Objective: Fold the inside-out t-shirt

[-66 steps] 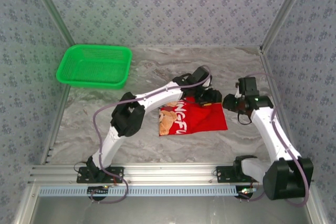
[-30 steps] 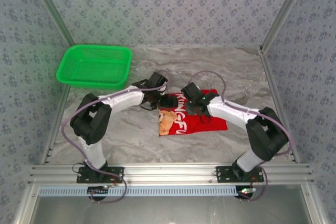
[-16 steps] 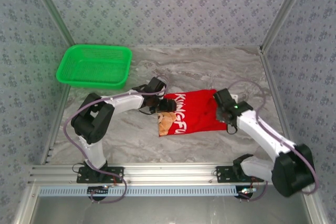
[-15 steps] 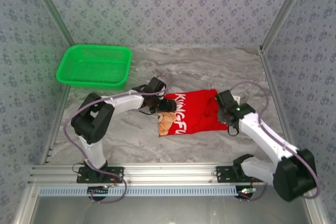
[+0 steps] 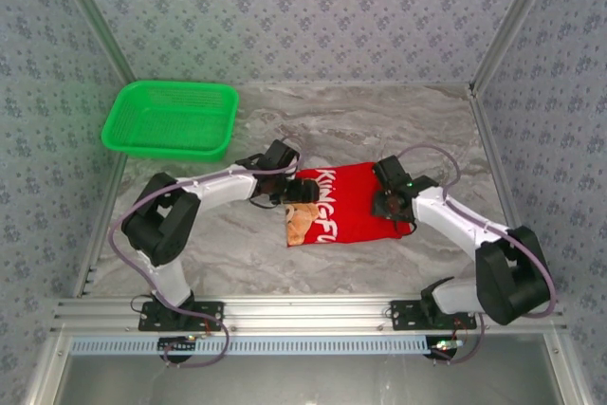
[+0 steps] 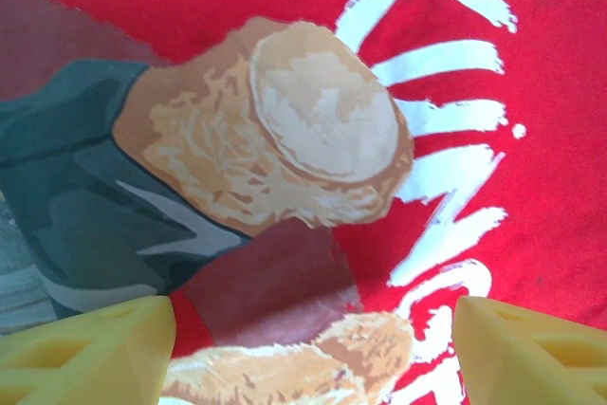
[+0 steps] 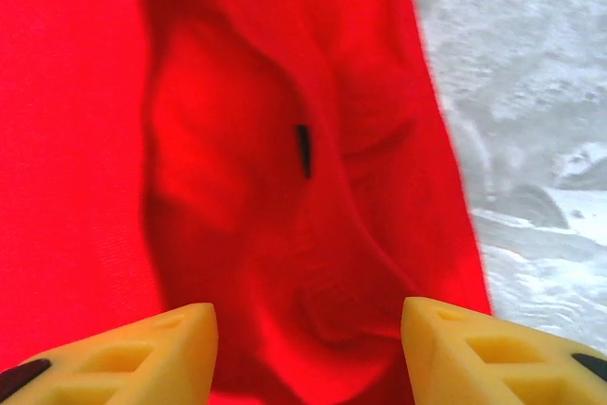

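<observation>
T-shirt (image 5: 346, 204), red, lies at centre frame on the marbled counter (image 5: 379, 130), print side up, with the cloth rumpled at its right edge. Left fingers (image 6: 90, 348) stand wide apart over the print at the shirt's left end, holding nothing. Right fingers (image 7: 474, 353) stand apart above the rumpled edge, nothing pinched. Green basket (image 5: 171, 119) sits upper left, well apart.

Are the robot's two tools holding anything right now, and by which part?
Nothing is held. The left tool and the right tool both stand open over the red t-shirt, with no cloth between their fingers.
</observation>
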`<state>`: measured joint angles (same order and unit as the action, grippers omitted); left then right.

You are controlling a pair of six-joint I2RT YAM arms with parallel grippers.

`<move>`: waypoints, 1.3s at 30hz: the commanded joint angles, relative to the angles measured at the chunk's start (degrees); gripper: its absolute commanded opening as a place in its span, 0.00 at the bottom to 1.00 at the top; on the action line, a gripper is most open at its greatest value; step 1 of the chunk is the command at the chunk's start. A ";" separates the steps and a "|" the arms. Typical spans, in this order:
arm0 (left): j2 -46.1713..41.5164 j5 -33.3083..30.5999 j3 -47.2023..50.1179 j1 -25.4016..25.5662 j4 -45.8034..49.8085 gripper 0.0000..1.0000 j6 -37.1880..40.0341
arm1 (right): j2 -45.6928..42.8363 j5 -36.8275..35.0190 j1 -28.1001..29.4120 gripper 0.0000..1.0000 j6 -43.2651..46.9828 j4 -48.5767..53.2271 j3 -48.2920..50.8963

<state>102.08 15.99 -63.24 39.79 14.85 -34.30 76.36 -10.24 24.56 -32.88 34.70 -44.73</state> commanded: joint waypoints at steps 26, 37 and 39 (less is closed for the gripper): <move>-1.88 -1.20 3.52 5.58 3.69 0.77 2.28 | 10.58 1.65 -15.66 0.14 9.14 0.02 -6.02; -11.91 -5.28 4.22 6.58 -0.78 0.81 3.35 | 2.59 2.78 -12.06 0.51 10.74 1.89 -8.50; -11.49 -4.08 3.31 4.53 -3.27 0.81 4.26 | -0.13 5.31 -9.13 0.55 8.59 1.76 -7.64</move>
<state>92.05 13.06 -58.37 46.44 15.53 -32.08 80.68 -7.46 12.40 -23.05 35.24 -53.10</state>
